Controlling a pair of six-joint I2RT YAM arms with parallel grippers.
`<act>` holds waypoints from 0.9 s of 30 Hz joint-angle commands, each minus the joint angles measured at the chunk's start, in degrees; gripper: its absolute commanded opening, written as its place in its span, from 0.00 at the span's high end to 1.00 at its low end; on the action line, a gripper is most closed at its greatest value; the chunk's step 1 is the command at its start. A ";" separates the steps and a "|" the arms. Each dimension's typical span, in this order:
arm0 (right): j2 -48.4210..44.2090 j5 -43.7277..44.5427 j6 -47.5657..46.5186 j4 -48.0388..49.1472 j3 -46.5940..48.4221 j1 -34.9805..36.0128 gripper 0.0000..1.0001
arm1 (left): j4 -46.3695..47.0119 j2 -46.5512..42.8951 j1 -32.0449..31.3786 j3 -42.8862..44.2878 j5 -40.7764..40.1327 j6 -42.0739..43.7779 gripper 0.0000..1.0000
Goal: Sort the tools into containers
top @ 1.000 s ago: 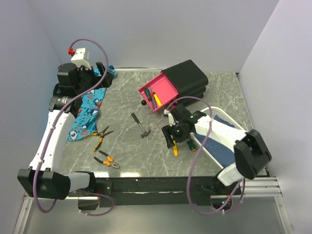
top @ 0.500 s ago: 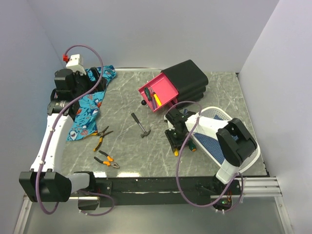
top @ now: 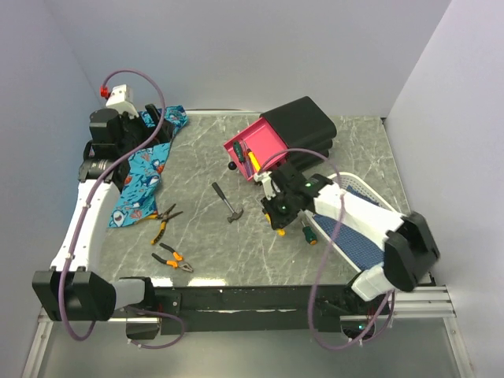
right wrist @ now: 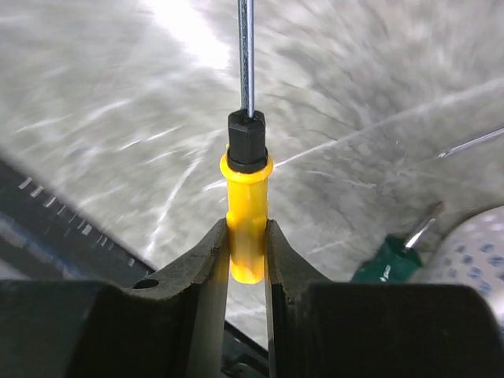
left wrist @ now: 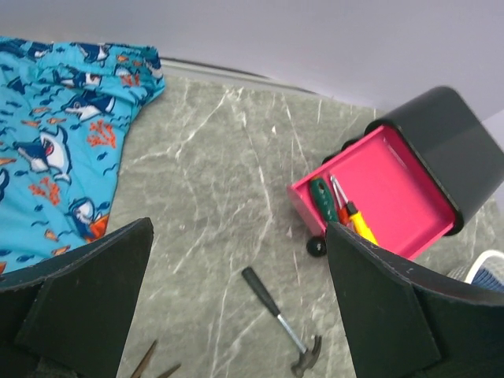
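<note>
My right gripper is shut on the yellow handle of a screwdriver, whose steel shaft points away from the wrist over the marble table. A green-handled screwdriver lies just right of it. The black-handled hammer lies mid-table. Two orange-handled pliers lie at the front left. One pink drawer stands pulled out of the black cabinet, with a green screwdriver and a yellow one inside. High at the back left, my left gripper is open and holds nothing.
A shark-patterned blue cloth lies at the back left. A white basket with blue fabric in it sits at the right, under my right arm. The drawer's black knob faces the hammer.
My right gripper has closed on the yellow screwdriver's handle and shifted slightly toward the drawer. The left arm has drawn back a little.
</note>
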 commanded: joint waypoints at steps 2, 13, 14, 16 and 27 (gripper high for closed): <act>-9.74 -6.37 -10.66 1.94 4.18 0.51 1.00 | 4.96 5.37 0.07 4.62 1.61 -4.24 0.03; 5.10 14.96 -12.33 10.21 28.51 -0.80 1.00 | 4.61 6.36 0.07 2.52 3.11 -6.18 0.03; 6.68 16.29 -12.42 10.38 30.01 -1.50 1.00 | 4.78 4.96 0.07 1.38 2.76 -6.10 0.03; 10.37 19.81 -13.03 10.82 32.74 -2.03 1.00 | 5.31 3.29 0.07 0.41 2.84 -5.04 0.03; 21.01 28.16 -16.11 14.95 37.75 -3.88 0.90 | 8.30 -0.59 2.80 -4.25 6.18 -6.62 0.03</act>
